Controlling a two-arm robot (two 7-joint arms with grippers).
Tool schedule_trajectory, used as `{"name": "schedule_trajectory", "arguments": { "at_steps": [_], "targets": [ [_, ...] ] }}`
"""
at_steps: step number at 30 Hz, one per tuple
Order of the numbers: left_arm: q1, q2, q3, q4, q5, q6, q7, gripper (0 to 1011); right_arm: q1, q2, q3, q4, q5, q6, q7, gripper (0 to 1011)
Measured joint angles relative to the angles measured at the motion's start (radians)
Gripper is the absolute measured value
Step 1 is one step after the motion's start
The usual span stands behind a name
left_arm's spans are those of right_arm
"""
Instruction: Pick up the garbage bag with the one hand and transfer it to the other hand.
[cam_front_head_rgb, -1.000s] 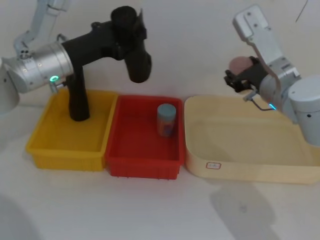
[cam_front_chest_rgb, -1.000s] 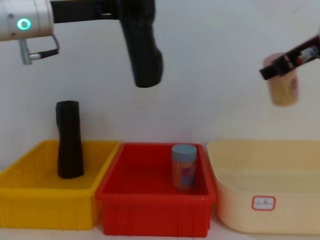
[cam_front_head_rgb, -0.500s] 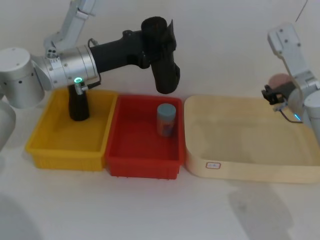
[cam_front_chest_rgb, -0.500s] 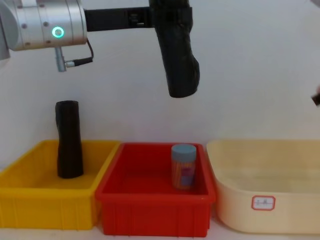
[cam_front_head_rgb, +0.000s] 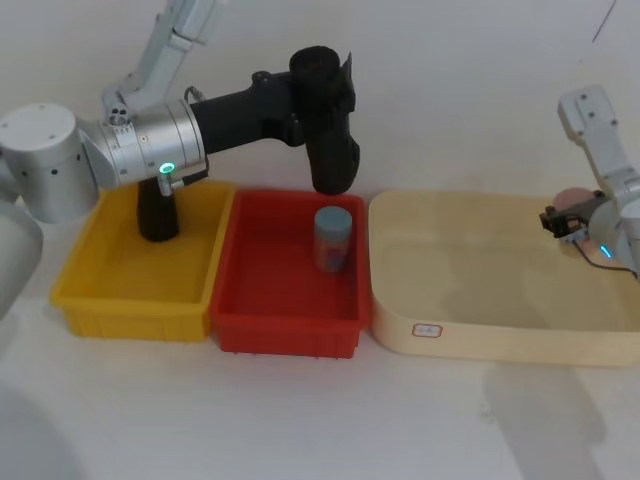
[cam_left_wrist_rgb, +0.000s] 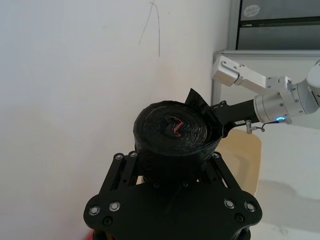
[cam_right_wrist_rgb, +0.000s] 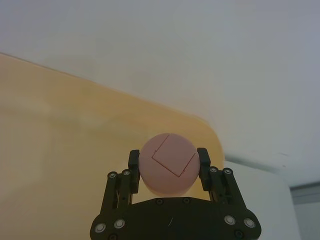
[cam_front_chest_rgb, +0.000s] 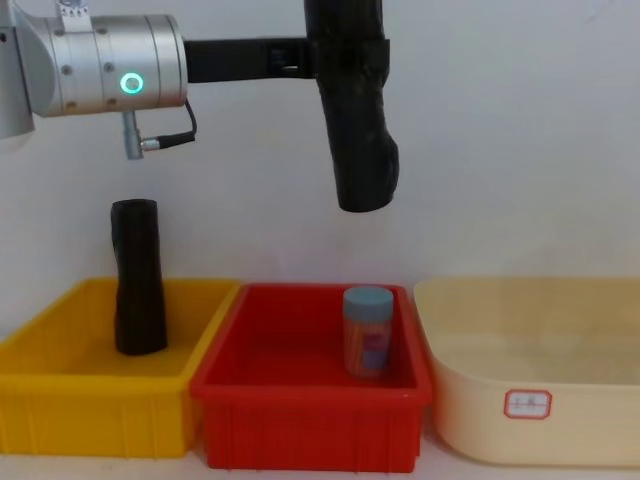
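Observation:
The garbage bag (cam_front_head_rgb: 330, 140), a matte black roll, hangs upright high above the red bin (cam_front_head_rgb: 285, 322). My left gripper (cam_front_head_rgb: 318, 95), on the green-lit wrist, is shut on its upper part. In the chest view the garbage bag (cam_front_chest_rgb: 358, 130) hangs from the left gripper (cam_front_chest_rgb: 340, 55) well clear of the bins. The left wrist view looks onto the garbage bag's ragged end (cam_left_wrist_rgb: 172, 131), which has a small red mark. My right gripper (cam_front_head_rgb: 565, 215), blue-lit, is at the far right over the cream tub (cam_front_head_rgb: 480, 335), shut on a pink round-topped object (cam_right_wrist_rgb: 167, 162).
A second black roll (cam_front_chest_rgb: 138, 290) stands in the yellow bin (cam_front_chest_rgb: 90, 412) on the left. A blue-capped canister (cam_front_chest_rgb: 368, 332) stands in the red bin (cam_front_chest_rgb: 300, 425). The cream tub (cam_front_chest_rgb: 560, 415) on the right holds nothing I can see.
My left arm has carried the garbage bag to the right, from above the bins' divide to above the red bin. My right gripper has moved right and down with the pink object.

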Motion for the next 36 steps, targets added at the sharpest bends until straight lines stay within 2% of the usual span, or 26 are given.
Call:
{"name": "schedule_trajectory", "arguments": {
  "at_steps": [4,8,9,16,22,27,36],
  "targets": [
    [0.003,0.001,0.003,0.000,0.003,-0.005,0.012,437,0.008,-0.003,0.005,0.026,0.005,-0.012,0.011,676],
    [0.007,0.003,0.005,-0.001,0.003,-0.010,0.021,437,0.016,-0.006,0.010,0.055,0.011,-0.026,0.023,797],
    [0.009,0.003,0.005,-0.001,0.002,-0.012,0.023,437,0.018,-0.007,0.011,0.063,0.013,-0.030,0.026,861],
    [0.010,0.001,0.005,0.012,-0.012,-0.013,0.028,437,0.025,-0.010,0.015,0.085,0.017,-0.041,0.036,1000],
    [0.000,-0.014,0.007,0.052,-0.031,-0.011,0.019,437,0.024,-0.011,0.018,0.090,0.019,-0.047,0.041,999],
    [-0.021,-0.038,0.013,0.108,-0.050,-0.002,-0.008,437,-0.003,0.000,0.024,0.051,0.024,-0.069,0.054,1000],
    [-0.103,-0.130,0.040,0.301,-0.080,0.011,-0.092,437,-0.086,0.031,0.049,-0.061,0.052,-0.152,0.100,999]
  ]
}}
